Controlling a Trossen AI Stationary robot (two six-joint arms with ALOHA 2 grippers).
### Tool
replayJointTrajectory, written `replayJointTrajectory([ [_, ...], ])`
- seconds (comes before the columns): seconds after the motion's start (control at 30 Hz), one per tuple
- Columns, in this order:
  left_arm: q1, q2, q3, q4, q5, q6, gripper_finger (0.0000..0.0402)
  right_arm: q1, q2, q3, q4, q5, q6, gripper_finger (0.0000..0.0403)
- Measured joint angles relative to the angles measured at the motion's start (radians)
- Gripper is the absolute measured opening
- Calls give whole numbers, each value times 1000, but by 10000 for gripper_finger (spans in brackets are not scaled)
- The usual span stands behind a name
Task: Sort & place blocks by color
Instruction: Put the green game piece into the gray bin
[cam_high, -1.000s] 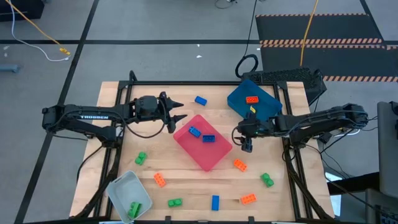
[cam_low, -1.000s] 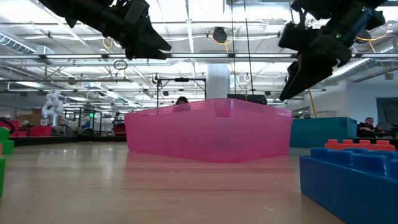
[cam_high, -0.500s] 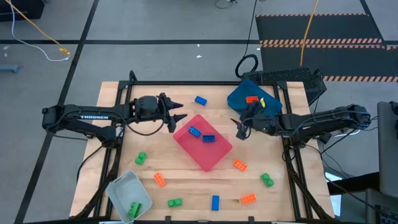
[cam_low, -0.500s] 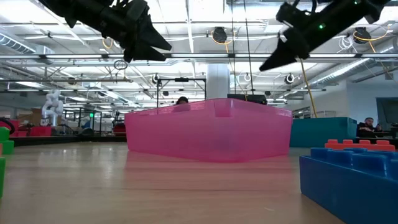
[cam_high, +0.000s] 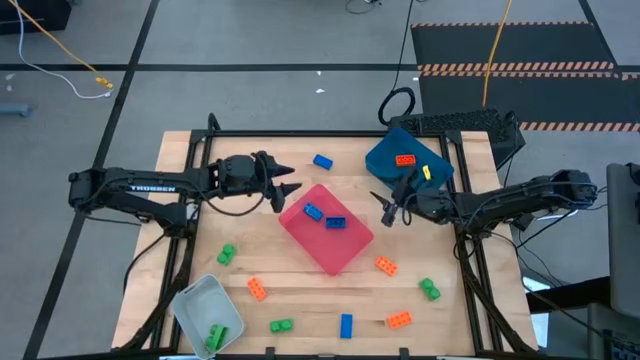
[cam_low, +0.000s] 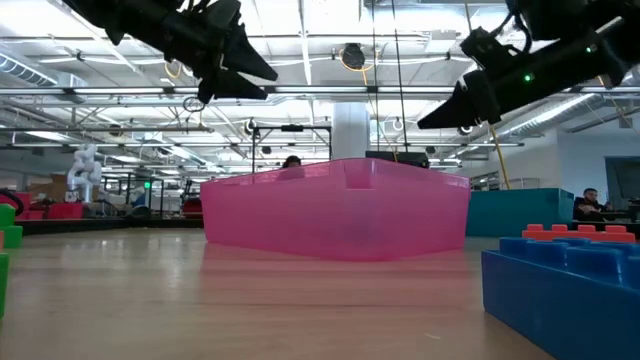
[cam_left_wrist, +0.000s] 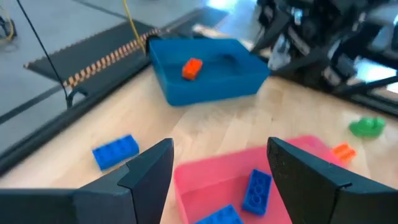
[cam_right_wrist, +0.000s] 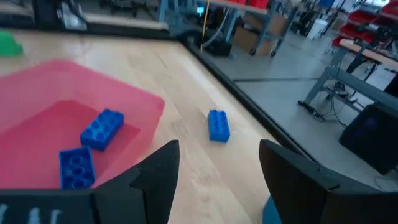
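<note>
Loose blocks lie on the table in the high view: a blue one (cam_high: 322, 161) near the far edge, green ones (cam_high: 226, 254) (cam_high: 282, 325) (cam_high: 430, 289), orange ones (cam_high: 257, 289) (cam_high: 385, 264) (cam_high: 399, 320) and a blue one (cam_high: 346, 325) near the front. Two blue blocks (cam_high: 324, 216) lie in the pink-red tray (cam_high: 340, 255), an orange one (cam_high: 405, 160) in the dark blue tray (cam_high: 385, 160), a green one (cam_high: 216, 336) in the pale grey tray (cam_high: 195, 298). My left gripper (cam_high: 288, 179) (cam_left_wrist: 217, 180) hovers open by the pink-red tray's far left corner. My right gripper (cam_high: 385, 208) (cam_right_wrist: 214, 180) hovers open between the pink-red and dark blue trays, empty.
A small yellow mark sits on my right arm. Black frame rails (cam_high: 185, 240) (cam_high: 470, 270) run along the table's left and right sides. The low view shows a blue block (cam_low: 560, 290) close at the right and people in the room behind.
My right gripper has risen from above the table beside the pink-red tray's right corner and moved toward the far edge. It has tipped from pointing down to nearly level, pointing toward the table's left, then drawn back slightly to the right. The blocks stayed put.
</note>
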Motion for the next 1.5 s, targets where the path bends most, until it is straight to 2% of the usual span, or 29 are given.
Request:
replayJointTrajectory([
  [0.1,-2,-6,1,-23,35,-47,257,0,0,-38,95,0,-13,215],
  [0.17,-5,-21,16,-111,49,-81,257,0,0,-48,134,-13,-25,215],
  [0.27,-6,-27,94,-361,36,-133,257,0,1,-49,164,-51,-48,215],
  [0.53,-28,-26,322,-1015,7,-377,257,0,0,-49,306,-50,-152,215],
  [0.67,-39,-19,353,-1306,6,-556,257,0,0,-49,293,-50,-180,215],
  [0.77,-55,-2,339,-1447,14,-691,257,-7,0,-49,292,-51,-217,215],
  [0.9,-102,50,310,-1493,108,-789,257,-31,0,-49,300,-51,-239,215],
  [1.03,-166,115,308,-1482,247,-804,257,-66,0,-49,306,-58,-238,215],
  [1.1,-201,150,308,-1482,306,-819,257,-87,0,-49,308,-97,-220,215],
  [1.23,-275,205,308,-1498,339,-848,257,-125,0,-49,307,-184,-158,215],
  [1.5,-349,293,306,-1437,340,-880,257,-137,1,-49,307,-185,-178,215],
])
